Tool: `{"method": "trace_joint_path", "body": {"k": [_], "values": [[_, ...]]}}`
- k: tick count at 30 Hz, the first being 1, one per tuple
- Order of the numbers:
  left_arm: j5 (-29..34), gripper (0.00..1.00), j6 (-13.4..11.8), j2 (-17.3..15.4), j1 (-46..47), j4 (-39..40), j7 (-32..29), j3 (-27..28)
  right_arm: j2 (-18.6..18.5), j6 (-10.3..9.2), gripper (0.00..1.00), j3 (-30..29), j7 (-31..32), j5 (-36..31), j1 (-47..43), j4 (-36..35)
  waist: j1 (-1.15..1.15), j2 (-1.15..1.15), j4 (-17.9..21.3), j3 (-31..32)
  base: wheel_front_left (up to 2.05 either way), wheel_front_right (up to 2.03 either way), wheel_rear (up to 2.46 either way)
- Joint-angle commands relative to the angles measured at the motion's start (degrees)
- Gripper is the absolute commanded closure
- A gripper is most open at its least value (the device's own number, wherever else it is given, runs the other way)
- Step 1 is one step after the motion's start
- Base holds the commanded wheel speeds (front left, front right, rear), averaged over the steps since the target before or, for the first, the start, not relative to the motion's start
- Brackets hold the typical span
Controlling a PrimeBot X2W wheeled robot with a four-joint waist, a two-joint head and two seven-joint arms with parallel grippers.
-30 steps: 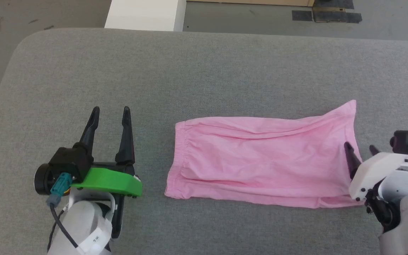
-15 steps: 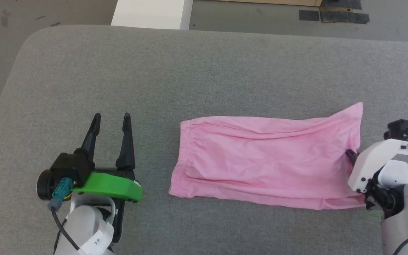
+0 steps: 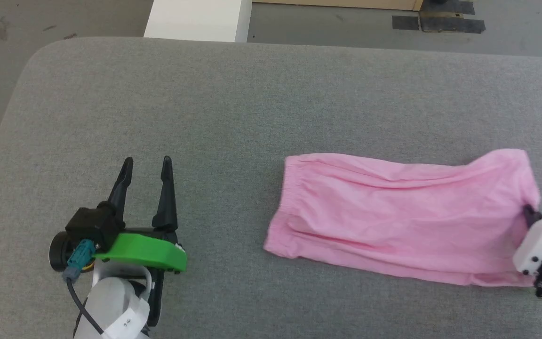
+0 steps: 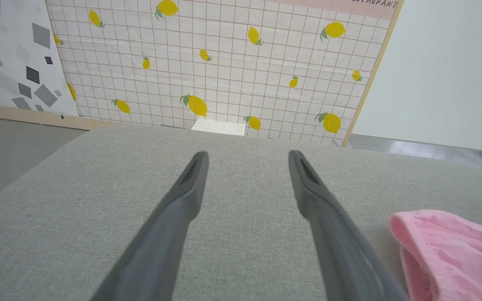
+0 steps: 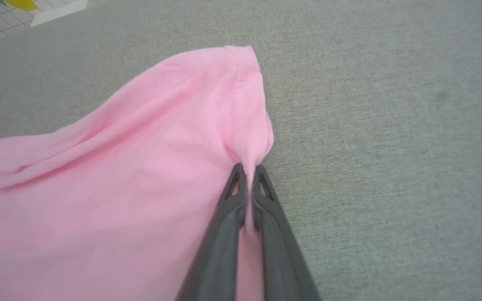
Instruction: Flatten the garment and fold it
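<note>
Near left, the left gripper [image 3: 147,161] is over the grey padded surface [image 3: 252,103], fingers spread wide with nothing between them. Near right, the right gripper [image 5: 247,171] is pinched tight on the garment [image 3: 402,221] at its leg end. The shorts lie lengthwise left to right, with the gathered waistband pointing at the left gripper, well apart from it. Past the far edge stands a white block [image 3: 195,19].

Garment [image 3: 402,221]: light pink thin shorts, lying lengthwise on the grey table [image 3: 205,103], in its right near part. The gathered waistband [image 3: 292,188] points toward the table's left. The fabric is wrinkled with long creases. The leg-end edge is bunched, pinched in the closed right hand [image 5: 247,167].
</note>
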State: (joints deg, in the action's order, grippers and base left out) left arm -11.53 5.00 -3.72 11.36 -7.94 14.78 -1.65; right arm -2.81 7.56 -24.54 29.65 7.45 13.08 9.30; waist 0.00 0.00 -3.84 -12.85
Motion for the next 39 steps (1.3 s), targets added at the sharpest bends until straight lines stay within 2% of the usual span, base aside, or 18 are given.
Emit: {"method": "trace_joint_path", "body": {"k": [1, 4, 7, 12, 17, 20, 24, 34, 35, 36, 39], "values": [[0.91, 0.00, 0.27, 0.26, -0.72, -0.18, 0.21, 0.29, -0.07, -0.08, 1.00, -0.90, -0.27, -1.20, -1.11, -1.82, 0.00, 0.00, 0.04, 0.07, 0.00, 0.00, 0.00], [1.09, 0.00, 0.47, 0.41, -0.78, -0.33, 0.21, 0.44, -0.07, -0.08, 1.00, -1.40, 0.76, -2.77, -2.62, -6.52, 0.00, 0.00, 0.09, 0.19, 0.00, 0.00, 0.00], [1.20, 0.00, 0.68, 0.49, -0.65, -0.51, 0.21, 0.72, -0.07, -0.08, 1.00, 0.99, 2.43, -1.99, -4.00, -12.56, 0.00, 0.00, 0.11, 0.30, 0.00, 0.00, 0.00], [1.51, 0.00, 0.93, 0.60, -0.44, -0.47, 0.21, 1.24, -0.07, -0.08, 1.00, 10.63, 7.16, 0.07, -6.12, -23.65, 0.00, 0.00, 0.06, 0.24, 0.00, 0.00, 0.00], [1.37, 0.00, 1.07, 0.71, -0.04, -0.73, 0.21, 1.25, -0.08, -0.08, 1.00, 22.75, 10.74, -2.48, -5.41, -28.21, 0.00, 0.00, -0.71, -0.26, 0.00, 0.00, 0.00], [1.11, 0.00, 1.13, 0.76, 0.34, -0.97, 0.21, 1.18, -0.41, -0.08, 1.00, 29.84, 11.53, -3.62, -2.98, -26.11, 0.00, 0.00, -1.65, -0.77, 0.00, 0.00, 0.00], [0.80, 0.00, 1.04, 0.80, 0.47, -0.81, 0.21, 0.96, -0.33, -0.08, 1.00, 35.95, 11.12, -3.25, 0.55, -20.85, 0.00, 0.00, -2.78, -1.32, 0.00, 0.00, 0.00], [-0.62, 0.00, 0.52, 0.83, 1.02, -1.00, 0.22, -0.24, -0.12, -0.08, 1.00, 44.84, 9.16, 0.55, 8.01, -5.38, 0.00, 0.00, -4.69, -2.50, 0.00, 0.00, 0.00], [-0.70, 0.00, 0.46, 0.83, 1.02, -1.04, 0.22, -0.33, -0.11, -0.08, 0.80, 45.16, 8.62, 1.27, 8.46, -4.46, 0.00, 0.00, -4.77, -2.51, 0.00, 0.00, 0.00], [-0.79, 0.00, 0.40, 0.83, 1.01, -1.12, 0.22, -0.44, -0.10, -0.08, 0.00, 45.65, 8.01, 2.51, 8.84, -3.52, 0.00, 0.00, -4.85, -2.48, 0.00, 0.00, 0.00], [-0.98, 0.00, 0.22, 0.83, 0.74, -1.37, 0.22, -0.60, -0.09, -0.08, 0.00, 46.07, 6.07, 6.74, 9.20, -2.96, 0.00, 0.00, -4.79, -2.07, 0.00, 0.00, 0.00]]}}
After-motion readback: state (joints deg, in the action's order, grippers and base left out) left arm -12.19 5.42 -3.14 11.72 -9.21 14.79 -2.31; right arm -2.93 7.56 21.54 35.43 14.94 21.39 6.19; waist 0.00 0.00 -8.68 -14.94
